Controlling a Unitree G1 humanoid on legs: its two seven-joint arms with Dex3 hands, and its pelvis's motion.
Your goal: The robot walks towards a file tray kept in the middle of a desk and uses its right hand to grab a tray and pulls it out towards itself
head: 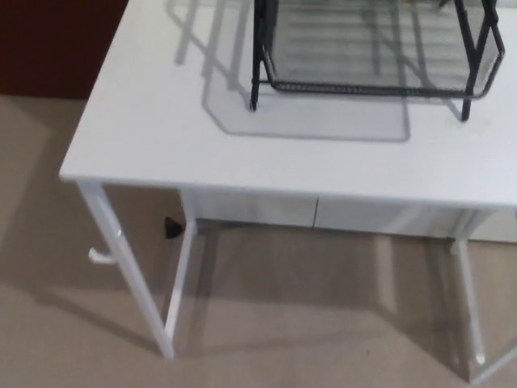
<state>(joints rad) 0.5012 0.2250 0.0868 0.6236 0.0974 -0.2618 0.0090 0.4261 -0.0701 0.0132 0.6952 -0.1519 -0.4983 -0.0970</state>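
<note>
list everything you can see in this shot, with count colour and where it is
desk: one, white top on thin white legs, fills the upper and middle picture
file tray: one, black wire mesh on black posts, on the desk top at upper right of centre, cut off by the top edge
cabinet: one, white, two fronts, behind and under the desk's front edge
small black object: one, on the floor by the desk's left legs, too small to identify
small white object: one, low beside the front left leg, unclear
floor: beige, lower picture
wall: dark red, upper left corner
robot's hands: none in view
</note>
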